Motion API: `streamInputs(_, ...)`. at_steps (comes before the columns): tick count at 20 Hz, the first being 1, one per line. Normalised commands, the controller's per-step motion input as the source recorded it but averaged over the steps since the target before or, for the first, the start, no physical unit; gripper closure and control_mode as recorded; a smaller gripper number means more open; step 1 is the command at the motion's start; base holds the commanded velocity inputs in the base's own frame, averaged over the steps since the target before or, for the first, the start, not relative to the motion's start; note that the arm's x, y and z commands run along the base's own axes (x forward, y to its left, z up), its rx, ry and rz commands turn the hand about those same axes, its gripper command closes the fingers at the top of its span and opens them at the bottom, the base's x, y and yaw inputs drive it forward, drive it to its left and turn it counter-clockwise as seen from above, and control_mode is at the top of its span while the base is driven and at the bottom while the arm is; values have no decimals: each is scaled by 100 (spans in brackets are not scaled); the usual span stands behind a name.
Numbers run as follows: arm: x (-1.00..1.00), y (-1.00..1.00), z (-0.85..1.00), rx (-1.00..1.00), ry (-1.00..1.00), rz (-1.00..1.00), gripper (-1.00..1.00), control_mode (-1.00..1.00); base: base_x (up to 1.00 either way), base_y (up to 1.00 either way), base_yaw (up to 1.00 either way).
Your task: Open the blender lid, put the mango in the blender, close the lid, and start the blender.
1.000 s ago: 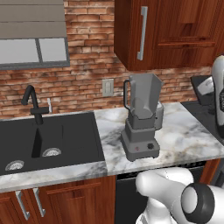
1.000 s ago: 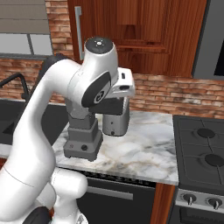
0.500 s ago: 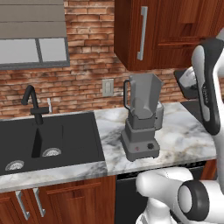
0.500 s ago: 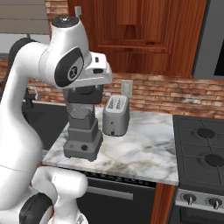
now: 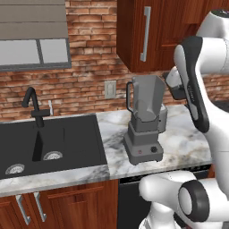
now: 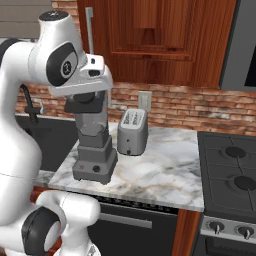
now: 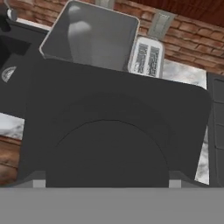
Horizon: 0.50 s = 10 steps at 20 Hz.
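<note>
The grey blender (image 5: 144, 134) (image 6: 94, 155) stands on the marble counter with its jar (image 7: 92, 35) open at the top. My gripper (image 6: 86, 102) (image 5: 175, 85) is shut on the dark square blender lid (image 7: 113, 131) (image 6: 85, 106) (image 5: 173, 82), which hangs level with the jar's rim and just to its right. In the hand view the lid lies close across the middle and my fingertips show at the bottom. The mango is out of view. Nothing orange shows in the part of the jar I can see.
A silver toaster (image 6: 132, 131) (image 7: 146, 57) stands on the counter right of the blender. A black sink (image 5: 49, 138) with a faucet (image 5: 33, 105) lies to the left, and a stove (image 6: 232, 175) to the right. Wooden cabinets (image 5: 147, 31) hang above the blender.
The arm has swung left with the lid, from the far right of the counter to beside the jar's rim. The blender has not moved.
</note>
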Motion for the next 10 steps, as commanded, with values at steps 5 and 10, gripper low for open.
streamInputs(5,43,27,0,-4,11,-1,100,-100,0,0,0)
streamInputs(10,43,20,0,-3,13,0,100,-100,0,0,0)
